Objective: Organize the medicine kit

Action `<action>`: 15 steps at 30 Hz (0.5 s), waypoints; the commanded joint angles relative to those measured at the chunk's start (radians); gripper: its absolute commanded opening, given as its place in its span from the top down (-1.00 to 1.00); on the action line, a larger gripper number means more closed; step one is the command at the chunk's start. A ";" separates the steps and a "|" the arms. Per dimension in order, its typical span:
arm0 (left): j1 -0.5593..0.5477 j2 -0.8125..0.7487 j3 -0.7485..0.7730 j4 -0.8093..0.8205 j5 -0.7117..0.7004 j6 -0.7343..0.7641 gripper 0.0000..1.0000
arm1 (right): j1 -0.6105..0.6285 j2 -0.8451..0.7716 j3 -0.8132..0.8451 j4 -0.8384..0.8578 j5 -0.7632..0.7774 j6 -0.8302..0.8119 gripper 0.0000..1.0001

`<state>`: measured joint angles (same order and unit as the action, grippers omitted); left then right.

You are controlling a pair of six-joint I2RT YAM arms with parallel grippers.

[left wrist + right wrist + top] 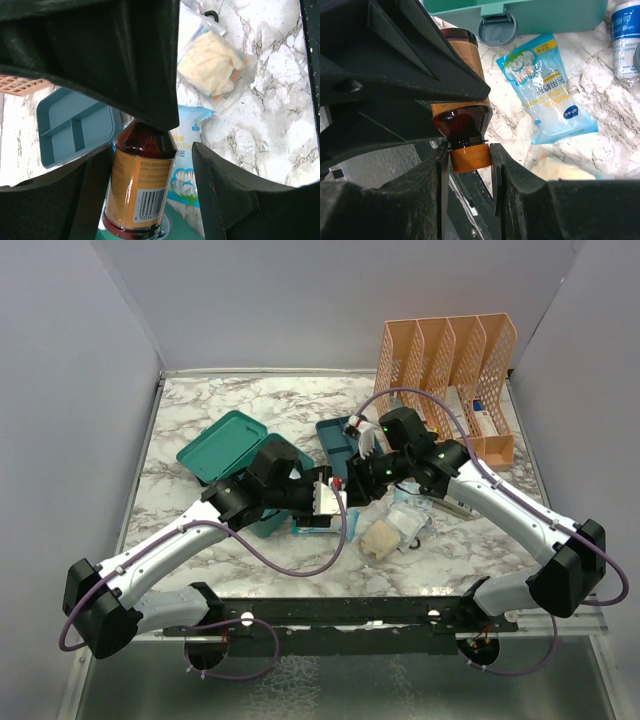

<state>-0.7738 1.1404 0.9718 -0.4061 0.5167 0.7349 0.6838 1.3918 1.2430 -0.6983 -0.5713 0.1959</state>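
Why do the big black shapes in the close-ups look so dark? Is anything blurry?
Left wrist view: the fingers sit close to the lens, shadowed, edges slightly soft; the amber bottle label is sharp. Right wrist view: likewise, its cap crisp. Top view: even light, soft shadows.

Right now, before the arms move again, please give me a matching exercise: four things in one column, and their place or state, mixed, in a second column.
Things:
1. amber bottle
2. cotton swab pack
3. peach file organizer
4. divided insert tray

Place or state:
A. stands upright at the far right
B. lies with its compartments facing up
C. orange cap pinched by the right gripper
D. lies flat beside the medicine kit latch

Pairs: 1-C, 2-D, 3-A, 4-B
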 commanded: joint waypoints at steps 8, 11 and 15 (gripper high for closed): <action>-0.047 0.007 -0.032 -0.039 -0.161 0.061 -0.09 | -0.003 0.024 0.037 -0.002 -0.048 -0.038 0.78; -0.058 0.013 -0.042 -0.036 -0.249 0.078 0.08 | -0.003 0.024 0.037 0.011 -0.059 -0.039 0.78; -0.063 -0.002 -0.061 -0.016 -0.311 0.102 0.29 | -0.004 0.017 0.013 0.053 -0.055 -0.021 0.76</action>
<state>-0.8330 1.1511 0.9401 -0.4278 0.3191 0.7990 0.6838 1.4166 1.2434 -0.7055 -0.5804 0.1658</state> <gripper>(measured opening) 0.466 0.331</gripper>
